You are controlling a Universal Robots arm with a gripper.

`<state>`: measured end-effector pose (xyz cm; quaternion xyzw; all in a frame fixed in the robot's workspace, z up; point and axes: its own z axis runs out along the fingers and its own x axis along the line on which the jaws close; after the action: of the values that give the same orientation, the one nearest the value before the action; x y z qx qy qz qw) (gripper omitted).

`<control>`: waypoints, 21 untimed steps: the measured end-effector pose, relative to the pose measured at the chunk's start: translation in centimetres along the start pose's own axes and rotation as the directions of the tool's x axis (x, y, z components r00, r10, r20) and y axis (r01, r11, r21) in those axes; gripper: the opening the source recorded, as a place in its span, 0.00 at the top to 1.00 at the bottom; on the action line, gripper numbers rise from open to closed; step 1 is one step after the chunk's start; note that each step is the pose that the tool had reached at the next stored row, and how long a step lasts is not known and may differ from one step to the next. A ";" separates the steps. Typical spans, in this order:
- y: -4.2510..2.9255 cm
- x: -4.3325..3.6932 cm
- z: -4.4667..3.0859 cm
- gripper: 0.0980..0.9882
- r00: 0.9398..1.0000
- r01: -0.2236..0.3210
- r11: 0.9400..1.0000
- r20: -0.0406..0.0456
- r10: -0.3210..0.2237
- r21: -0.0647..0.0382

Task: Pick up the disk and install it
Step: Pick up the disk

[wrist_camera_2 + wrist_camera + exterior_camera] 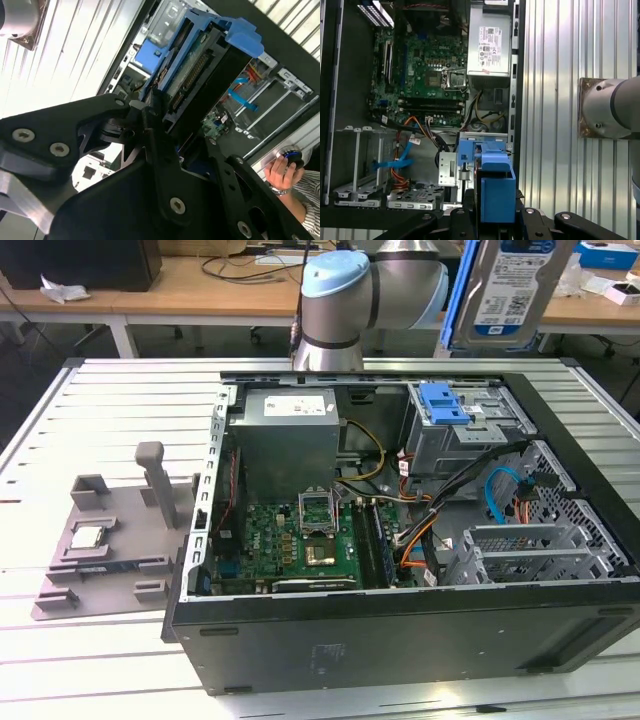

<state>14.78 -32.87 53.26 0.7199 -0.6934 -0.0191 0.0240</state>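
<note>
A silver-and-pale-blue robot arm (360, 290) stood behind an open black computer case (400, 640) lying on its side on a ribbed metal table (100, 660). The disk (508, 290), a flat silver rectangle with a white-and-blue label and a blue plastic frame along its edges, hung upright in the air above the case's end on the exterior view's right, clear of everything below it.

In the second wrist view, the black, angular gripper (175, 130) had its fingers (150, 125) closed on the disk (200, 75), one on each flat face. The first wrist view showed the disk (497, 192) edge-on, its blue frame clamped in the gripper (495, 207).

Beneath it in the case sat a grey sheet-metal cage (445, 405) with a blue plastic latch (447, 403). A green motherboard (300, 540) and a boxy grey power supply (285, 430) lay beside it, amid orange, black and blue cables.

On the exterior view's left, a matte grey tray (110, 530) held a small square silver chip (88, 536).

A person's hand (282, 172), with a striped sleeve, rested near the case.
</note>
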 end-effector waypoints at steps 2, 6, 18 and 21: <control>-0.88 0.03 -0.05 0.70 1.000 0.000 1.000 0.000 0.000 0.000; -3.40 0.13 -0.21 0.70 1.000 0.000 1.000 0.000 0.000 -0.001; -3.74 2.40 -0.21 0.70 1.000 0.000 1.000 0.000 0.000 -0.001; -3.68 3.89 -0.17 0.70 1.000 0.000 1.000 0.000 0.000 -0.001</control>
<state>18.61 -36.62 53.23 0.7199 -0.6934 -0.0196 0.0245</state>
